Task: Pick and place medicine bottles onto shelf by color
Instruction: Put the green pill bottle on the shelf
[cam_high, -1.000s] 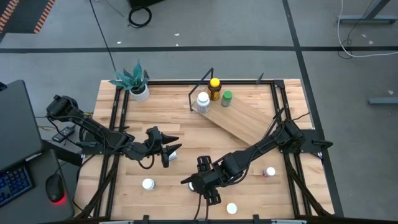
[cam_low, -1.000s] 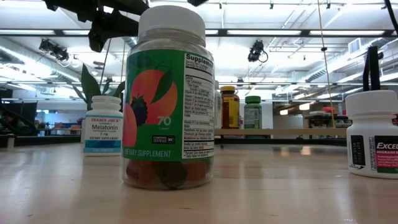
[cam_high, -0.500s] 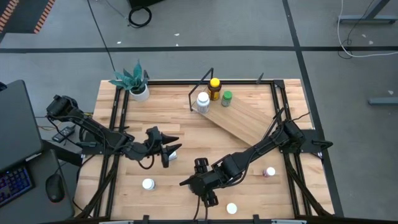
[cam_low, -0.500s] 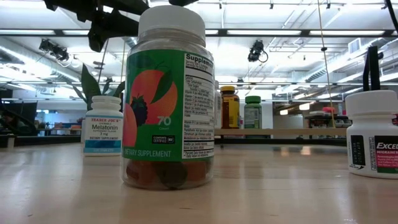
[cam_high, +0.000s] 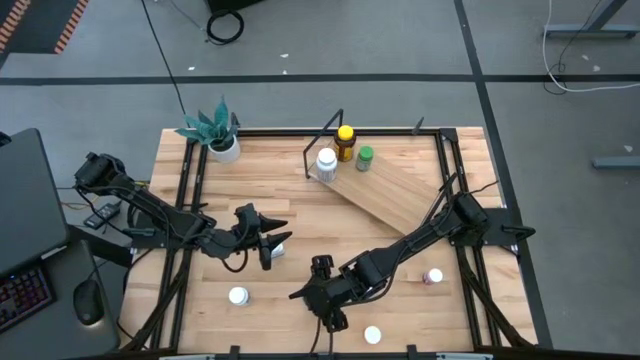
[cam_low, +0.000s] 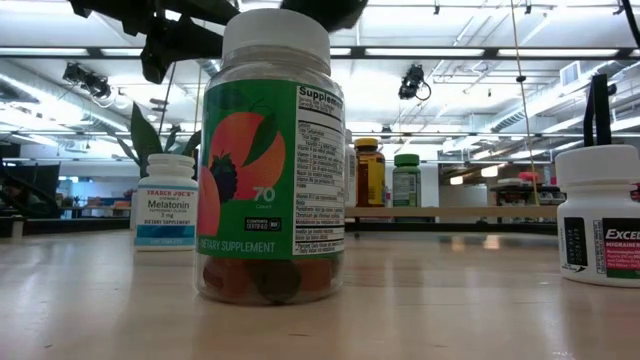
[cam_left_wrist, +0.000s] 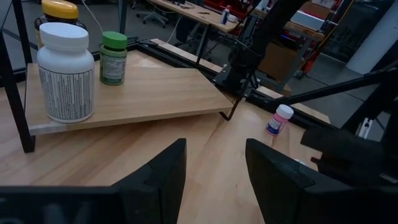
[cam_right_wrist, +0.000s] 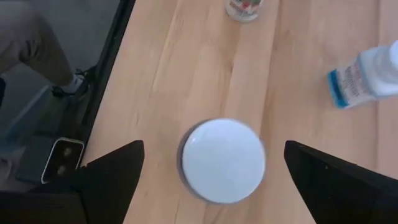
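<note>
A white-capped gummy bottle (cam_low: 272, 160) stands on the table near its front edge. My right gripper (cam_high: 327, 292) hangs open just above it, slanting down. One finger stands off each side of the cap (cam_right_wrist: 222, 160), and neither touches it. My left gripper (cam_high: 270, 245) waits open over the table's left middle with nothing between its fingers. The shelf (cam_high: 395, 190), a tilted wood board in a black wire frame, carries a white bottle (cam_high: 326, 160), an amber yellow-capped bottle (cam_high: 345, 140) and a green-capped bottle (cam_high: 365, 157).
Other bottles stand on the table: a white-capped one (cam_high: 238, 295) at the near left, another (cam_high: 372, 335) by the front edge and a pink one (cam_high: 433, 276) at the right. A potted plant (cam_high: 218, 135) fills the far left corner. Black frame rails run along the table's sides.
My right gripper has sunk toward the gummy bottle's cap and tipped a little. In the low view its dark fingers now reach into the top of the picture above the cap. The bottles have kept their places.
</note>
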